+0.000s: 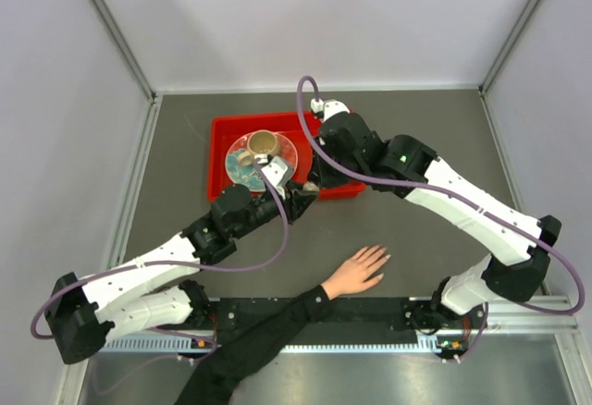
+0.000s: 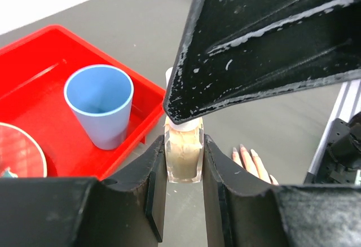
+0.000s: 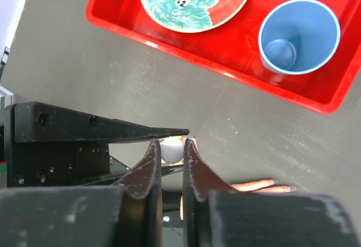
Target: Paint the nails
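Observation:
A small clear nail polish bottle (image 2: 183,155) of beige polish stands between the fingers of my left gripper (image 2: 183,140), which is shut on its glass sides high above the table. My right gripper (image 3: 172,145) comes down from above and is shut on the bottle's white cap (image 3: 172,150). In the top view both grippers meet in front of the red tray, the left (image 1: 298,200) and the right (image 1: 314,185). A light-skinned hand (image 1: 356,271) with a black sleeve lies flat near the front edge. Its pale nails (image 1: 381,256) point toward the grippers, and several also show in the left wrist view (image 2: 243,147).
A red tray (image 1: 220,160) behind the grippers holds a patterned plate (image 1: 280,161) with a brown cup (image 1: 263,143) on it, and a blue cup (image 2: 100,103) beside it. Metal rails edge the table on both sides.

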Controlling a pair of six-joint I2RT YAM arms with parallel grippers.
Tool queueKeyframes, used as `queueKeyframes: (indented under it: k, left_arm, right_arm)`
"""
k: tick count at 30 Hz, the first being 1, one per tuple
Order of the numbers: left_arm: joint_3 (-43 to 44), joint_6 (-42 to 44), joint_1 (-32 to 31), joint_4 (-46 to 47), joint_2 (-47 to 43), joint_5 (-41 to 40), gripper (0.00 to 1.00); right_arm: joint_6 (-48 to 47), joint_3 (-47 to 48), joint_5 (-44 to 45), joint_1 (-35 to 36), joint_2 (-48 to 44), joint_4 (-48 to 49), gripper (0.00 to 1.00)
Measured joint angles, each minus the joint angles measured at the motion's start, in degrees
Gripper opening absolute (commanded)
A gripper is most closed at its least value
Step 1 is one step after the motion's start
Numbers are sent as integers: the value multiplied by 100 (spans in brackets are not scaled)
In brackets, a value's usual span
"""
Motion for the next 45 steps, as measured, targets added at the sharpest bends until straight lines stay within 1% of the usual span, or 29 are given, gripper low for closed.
queueKeyframes:
  k: [4,8,9,10,13,15,17,20,22,23,24,25,26,27,28,30,33,35,37,38,39,40,42,45]
  left_arm:
    - [2,-173,11,-146,-94,87,0]
    - [79,-380,57,-533,-221,739,0]
    - [118,-433,76,-634,-258,1016,0]
    - [153,-501,85,-713,-295,1292,0]
    - [236,-828,92,-734,-402,2529,0]
    - [345,-1165,68,-579,-398,3488,0]
    - [461,-1462,42,-310,-343,4232,0]
    - [743,-1574,7,-197,-282,4900,0]
    - [890,-1467,7,-422,-297,5007,0]
    - [946,-1381,7,-560,-317,4983,0]
    - [1010,-1274,7,-734,-343,4920,0]
    - [1073,-1152,2,-927,-376,4771,0]
    - [1130,-1032,-2,-1123,-428,4548,0]
    - [1174,-946,-2,-1270,-466,4336,0]
    - [1235,-863,-7,-1392,-501,3897,0]
    - [1331,-717,-4,-1539,-553,2966,0]
    - [1340,-538,-2,-1718,-643,1532,0]
    - [1340,-428,2,-1764,-614,791,0]
    - [1340,-334,2,-1764,-538,319,0]
    - [1340,-293,2,-1766,-490,142,0]
    - [1340,-247,2,-1766,-428,-13,0]
    - [1340,-221,2,-1773,-367,-138,0]
    - [1340,-181,2,-1808,-262,-313,0]
    - [1340,-162,2,-1923,-203,-476,0]
  right_arm:
    - [-216,-83,-146,-2,-42,70,0]
    - [-791,-481,-802,-7,-411,225,0]
    - [-885,-540,-955,-7,-485,229,0]
    - [-1154,-673,-1287,-13,-647,310,0]
    - [-1917,-1054,-2522,-44,-1231,448,0]
    - [-2361,-1279,-3324,-44,-1606,601,0]
    - [-2752,-1360,-4127,-44,-1875,726,0]
    - [-3121,-1333,-4894,-39,-1947,927,0]
    - [-3248,-1307,-5149,-39,-1952,1043,0]
    - [-3283,-1316,-5195,-44,-1952,1086,0]
    - [-3294,-1318,-5180,-42,-1952,1121,19]
    - [-3289,-1318,-5104,-42,-1952,1158,32]
    - [-3239,-1318,-4986,-42,-1952,1189,42]
    - [-3154,-1314,-4826,-42,-1952,1215,57]
    - [-3071,-1314,-4450,-26,-1939,1237,61]
    - [-2688,-1272,-3779,7,-1838,1178,64]
    - [-1794,-1110,-2500,13,-1534,1047,64]
    - [-1248,-1012,-1810,76,-1357,927,64]
    - [-861,-870,-1003,304,-1176,780,61]
    - [-750,-774,-680,439,-1097,695,57]
    - [-660,-656,-413,575,-1016,636,52]
    - [-588,-535,-203,671,-944,603,49]
    - [-487,-339,101,754,-868,560,48]
    - [-426,-205,428,754,-870,542,49]
